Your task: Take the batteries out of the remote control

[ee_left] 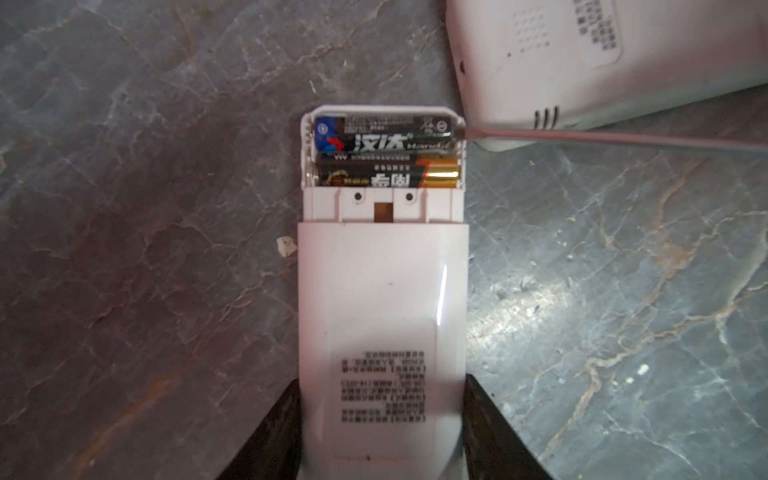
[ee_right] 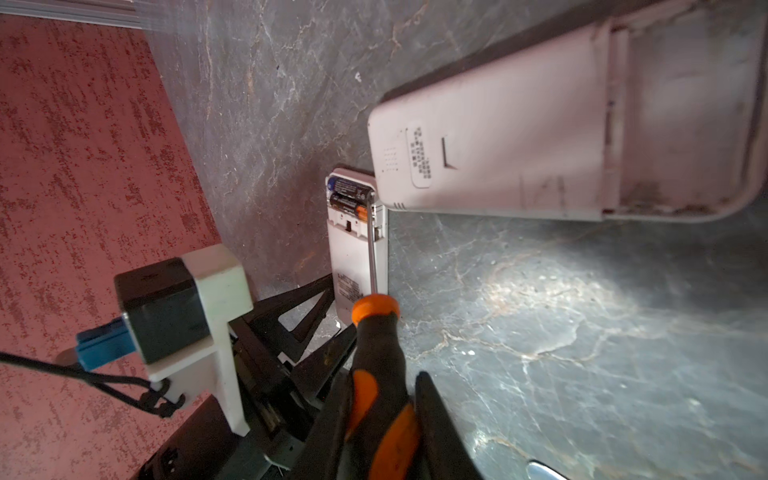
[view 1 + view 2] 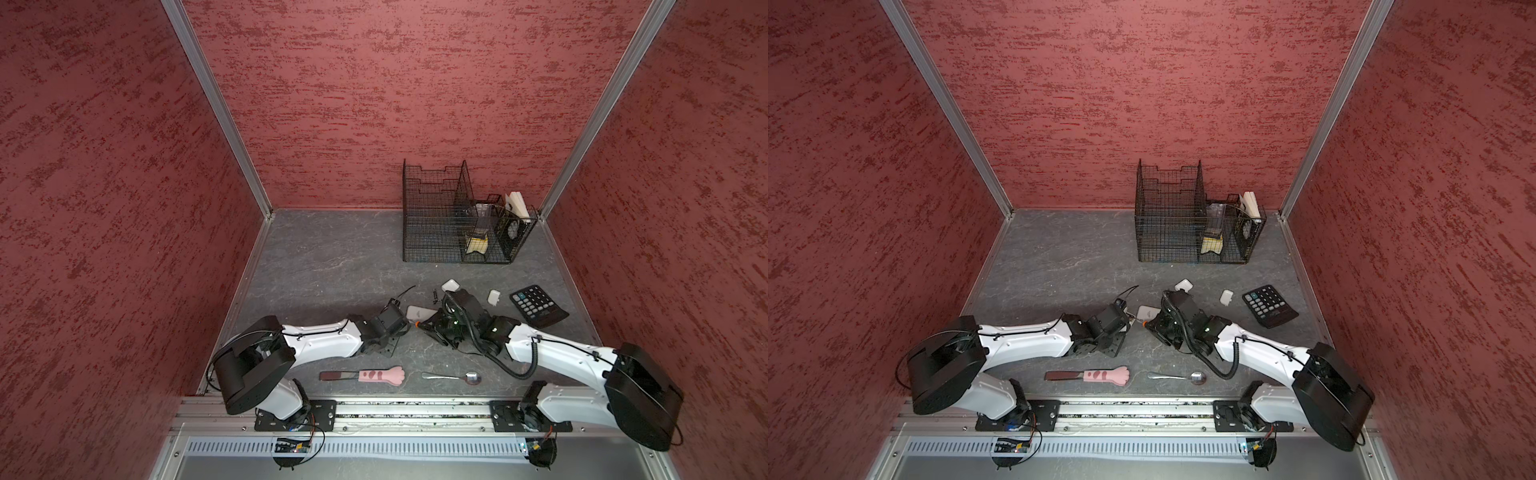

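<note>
The white remote control [image 1: 382,291] lies back up on the grey table, and my left gripper [image 1: 383,379] is shut on its sides near the labelled end. Its battery compartment is uncovered, with two batteries side by side in it: a black and blue one [image 1: 382,139] and a black and gold one [image 1: 386,176]. My right gripper [image 2: 386,374] is shut on the black and orange handle of a screwdriver [image 2: 376,345]. The screwdriver's shaft [image 1: 602,139] reaches the end of the black and blue battery at the compartment's edge. In both top views the two grippers [image 3: 403,328] [image 3: 430,328] meet at mid-table.
A larger white remote [image 2: 519,145] lies just beyond the held one, its own compartment open. Two white covers [image 3: 450,285] [image 3: 493,297], a calculator [image 3: 538,305] and a wire basket [image 3: 457,220] stand behind. A pink paw spatula [image 3: 365,375] and a spoon [image 3: 453,377] lie at the front.
</note>
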`<state>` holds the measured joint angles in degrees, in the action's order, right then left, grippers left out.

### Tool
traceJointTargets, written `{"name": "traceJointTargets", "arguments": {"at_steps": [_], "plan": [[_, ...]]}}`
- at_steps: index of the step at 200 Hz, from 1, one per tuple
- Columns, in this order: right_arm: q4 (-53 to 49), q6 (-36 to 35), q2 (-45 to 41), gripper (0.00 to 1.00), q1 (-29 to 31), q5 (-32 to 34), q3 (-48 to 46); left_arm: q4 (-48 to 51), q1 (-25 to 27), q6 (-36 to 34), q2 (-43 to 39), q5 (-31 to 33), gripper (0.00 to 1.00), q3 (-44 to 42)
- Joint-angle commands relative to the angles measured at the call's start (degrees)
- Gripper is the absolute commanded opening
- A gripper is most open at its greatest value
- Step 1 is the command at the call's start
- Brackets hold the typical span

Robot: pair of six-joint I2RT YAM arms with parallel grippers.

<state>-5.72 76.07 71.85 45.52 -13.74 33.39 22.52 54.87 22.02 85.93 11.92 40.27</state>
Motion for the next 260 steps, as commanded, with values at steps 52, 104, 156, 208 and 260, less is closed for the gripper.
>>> {"name": "traceJointTargets", "arguments": {"at_steps": [52,104,156,208,260], "plan": [[1.69,2.73,0.86,0.0,-0.35,0.74,-0.78,-0.64,-0.07,-0.93,0.4,-0.32,0.52,-0.57],[3.94,1.97,3.9,0.0,-0.36,-1.48,1.37,-1.38,0.13,-1.62,0.65,-0.79,0.49,-0.81],[8.98,0.44,5.97,0.0,-0.43,-4.79,2.77,-2.25,0.45,-2.57,0.93,-1.75,0.45,-1.09],[10.95,-1.75,6.13,0.0,-0.53,-5.79,4.23,-2.4,1.08,-3.01,0.88,-1.9,0.44,-1.25],[12.22,-3.62,5.88,0.0,-0.69,-6.53,5.58,-2.57,1.43,-3.19,1.01,-1.95,0.43,-1.25]]}}
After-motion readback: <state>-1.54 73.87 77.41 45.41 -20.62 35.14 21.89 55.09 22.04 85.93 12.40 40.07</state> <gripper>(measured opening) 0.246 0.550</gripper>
